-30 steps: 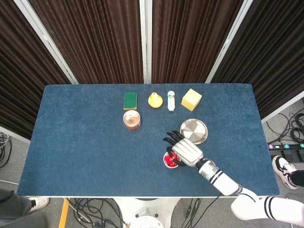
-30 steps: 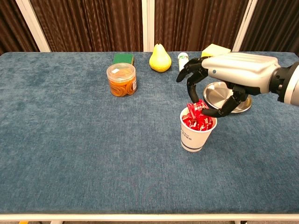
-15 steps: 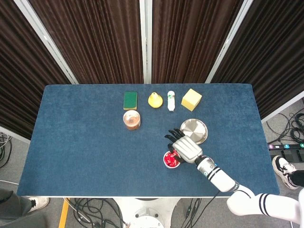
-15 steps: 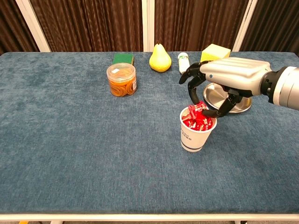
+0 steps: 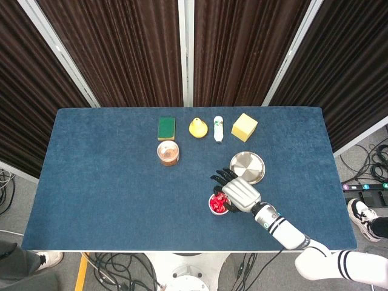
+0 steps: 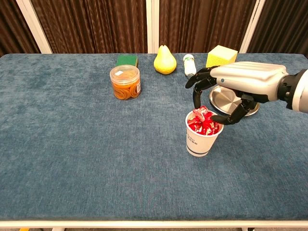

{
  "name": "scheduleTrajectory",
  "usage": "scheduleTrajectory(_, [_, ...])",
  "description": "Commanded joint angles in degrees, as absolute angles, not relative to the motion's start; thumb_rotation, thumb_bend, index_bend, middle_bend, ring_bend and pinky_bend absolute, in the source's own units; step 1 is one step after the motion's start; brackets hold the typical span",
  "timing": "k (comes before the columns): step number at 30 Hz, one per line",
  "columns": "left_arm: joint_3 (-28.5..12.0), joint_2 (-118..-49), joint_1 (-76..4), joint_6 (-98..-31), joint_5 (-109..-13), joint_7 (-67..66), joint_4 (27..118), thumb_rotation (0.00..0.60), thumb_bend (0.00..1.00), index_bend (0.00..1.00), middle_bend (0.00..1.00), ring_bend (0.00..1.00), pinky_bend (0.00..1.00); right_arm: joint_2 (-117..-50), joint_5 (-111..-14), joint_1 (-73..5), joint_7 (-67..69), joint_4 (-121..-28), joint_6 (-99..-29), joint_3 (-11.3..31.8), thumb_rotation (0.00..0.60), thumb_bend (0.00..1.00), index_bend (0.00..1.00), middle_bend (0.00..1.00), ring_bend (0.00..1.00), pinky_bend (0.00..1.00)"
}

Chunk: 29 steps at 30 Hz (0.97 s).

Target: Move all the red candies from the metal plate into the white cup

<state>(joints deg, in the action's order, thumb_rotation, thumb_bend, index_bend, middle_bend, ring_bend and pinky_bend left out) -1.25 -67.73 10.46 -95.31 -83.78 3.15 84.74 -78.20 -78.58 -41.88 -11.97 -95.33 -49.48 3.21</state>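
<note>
A white paper cup point(image 6: 198, 139) stands mid-table, heaped to the rim with red candies point(image 6: 203, 122). My right hand point(image 6: 243, 82) hovers just above and right of the cup. Its fingers are spread over the pile and its thumb curls near the cup's right rim, with nothing pinched between them. The metal plate point(image 6: 226, 98) lies right behind the hand, partly hidden by it. In the head view the plate point(image 5: 247, 167) looks bare, with the right hand point(image 5: 241, 194) between it and the cup point(image 5: 217, 205). My left hand shows in neither view.
Along the back stand a clear jar of orange rings point(image 6: 125, 82), a green sponge point(image 6: 127, 60), a yellow pear point(image 6: 164, 60), a small white bottle point(image 6: 189, 63) lying down and a yellow block point(image 6: 221, 55).
The right hand's fingers have spread and lifted off the top candy, which now lies on the pile in the cup. The hand has drifted slightly right.
</note>
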Motion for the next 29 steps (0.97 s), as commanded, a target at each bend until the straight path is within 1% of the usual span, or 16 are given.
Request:
scheduleTrajectory(1, [-1.3,-67.7,10.4,-95.3,-83.9,3.1,84.8,0.600,0.07,0.18,0.11,0.08,0.15,-77.1,-79.7,-41.0,-10.9,-96.1,-51.6,3.5,0.600,0.33,0.38,0.10,0.00,0.00])
scheduleTrajectory(3, [-1.3,-67.6,10.3,-95.3,-84.0,3.1,84.9,0.600,0.07,0.18,0.11,0.08,0.15,-76.2,-80.6,-39.8,-10.1,-96.7,-54.3,3.8,0.600,0.33,0.37,0.10,0.00,0.00])
scheduleTrajectory(7, [-1.5,-67.6,9.8,-95.1,-84.3,2.8,85.2,0.600,0.07,0.18,0.11,0.08,0.15,-73.1,-82.9,-35.6,-6.9,-98.3,-62.5,4.3,0.600,0.33,0.29,0.10,0.00,0.00])
scheduleTrajectory(8, [-1.5,-67.6,9.7,-95.1,-84.5,2.8,85.3,0.600,0.07,0.18,0.11,0.08,0.15,-72.2,-83.2,-34.5,-6.2,-98.4,-64.1,4.1,0.600,0.33,0.29,0.10,0.00,0.00])
scheduleTrajectory(10, [-1.6,-67.7,9.4,-95.0,-84.9,2.6,85.4,0.600,0.07,0.18,0.11,0.08,0.15,-69.9,-83.5,-31.6,-5.3,-98.5,-68.0,3.5,0.600,0.33,0.20,0.09,0.00,0.00])
scheduleTrajectory(16, [-1.8,-68.2,8.0,-93.6,-85.1,1.9,86.0,0.600,0.07,0.18,0.11,0.08,0.15,-64.8,-84.6,-22.2,-3.4,-96.7,-78.9,0.4,0.600,0.33,0.06,0.01,0.00,0.00])
scheduleTrajectory(19, [-2.0,-68.4,7.0,-92.4,-85.4,1.1,86.5,0.600,0.07,0.18,0.11,0.08,0.15,-62.5,-86.0,-17.1,0.5,-95.9,-83.8,-2.0,0.600,0.33,0.04,0.00,0.00,0.00])
scheduleTrajectory(23, [-1.8,-68.5,5.8,-90.7,-85.5,0.0,87.4,0.600,0.07,0.18,0.11,0.08,0.15,-61.1,-88.1,-12.3,4.8,-95.0,-88.2,-4.3,0.600,0.33,0.03,0.00,0.00,0.00])
scheduleTrajectory(26, [-1.9,-68.4,5.2,-90.0,-85.5,-0.7,88.0,0.600,0.07,0.18,0.11,0.08,0.15,-61.0,-89.2,-9.8,5.3,-94.9,-90.3,-5.2,0.600,0.33,0.03,0.00,0.00,0.00])
scheduleTrajectory(29, [-2.0,-68.4,4.7,-89.6,-85.5,-1.2,88.3,0.600,0.07,0.18,0.11,0.08,0.15,-60.9,-90.1,-8.5,6.1,-95.1,-90.9,-5.6,0.600,0.33,0.03,0.00,0.00,0.00])
